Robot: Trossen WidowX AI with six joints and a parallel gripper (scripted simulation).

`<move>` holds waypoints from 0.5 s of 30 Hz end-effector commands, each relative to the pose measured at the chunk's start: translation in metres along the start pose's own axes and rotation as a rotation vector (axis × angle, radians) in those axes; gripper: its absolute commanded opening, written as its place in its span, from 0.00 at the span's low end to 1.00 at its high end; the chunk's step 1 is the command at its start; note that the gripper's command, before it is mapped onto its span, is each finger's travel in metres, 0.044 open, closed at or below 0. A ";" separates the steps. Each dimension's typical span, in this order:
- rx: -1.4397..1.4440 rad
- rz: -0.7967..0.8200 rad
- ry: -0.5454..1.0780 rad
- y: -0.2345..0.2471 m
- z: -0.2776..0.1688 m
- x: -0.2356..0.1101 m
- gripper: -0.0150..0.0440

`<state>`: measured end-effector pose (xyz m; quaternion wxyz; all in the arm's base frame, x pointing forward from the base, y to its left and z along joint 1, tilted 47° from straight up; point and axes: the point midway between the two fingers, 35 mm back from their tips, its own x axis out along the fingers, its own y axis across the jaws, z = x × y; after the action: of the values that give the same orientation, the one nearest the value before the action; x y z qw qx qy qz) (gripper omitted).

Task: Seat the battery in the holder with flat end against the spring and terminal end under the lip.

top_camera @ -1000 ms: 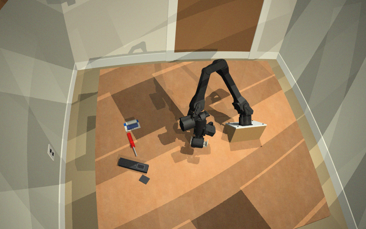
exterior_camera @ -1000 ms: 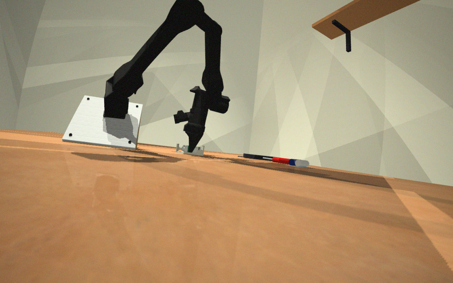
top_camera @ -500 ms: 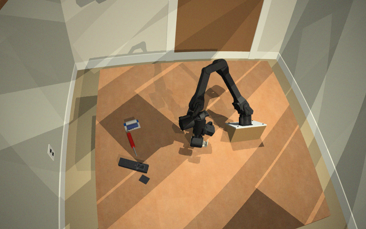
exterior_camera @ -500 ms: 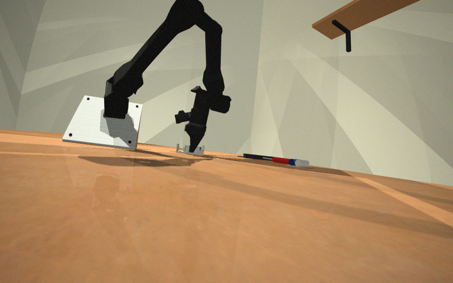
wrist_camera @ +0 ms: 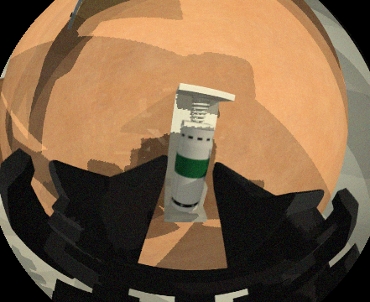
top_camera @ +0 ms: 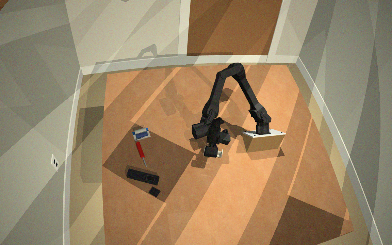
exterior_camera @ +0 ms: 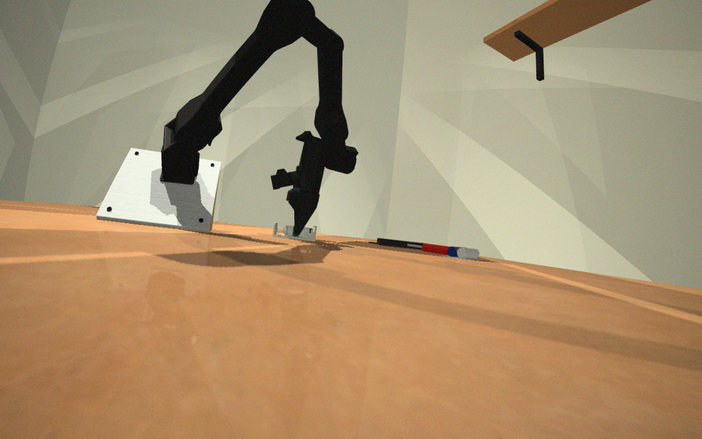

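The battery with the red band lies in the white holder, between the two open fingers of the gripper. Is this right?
Only the colour is wrong: the wrist view shows a green band on the battery. It does lie in the white holder, between the open fingers of the gripper.
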<state>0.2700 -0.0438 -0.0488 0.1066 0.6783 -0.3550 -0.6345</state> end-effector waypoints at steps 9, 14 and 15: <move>0.002 -0.006 0.002 -0.006 0.001 -0.030 0.73; 0.008 -0.008 0.000 -0.012 0.006 -0.077 0.96; 0.008 -0.007 0.000 -0.012 0.007 -0.081 1.00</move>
<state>0.2726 0.0040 -0.0076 0.1064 0.6791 -0.3529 -0.6348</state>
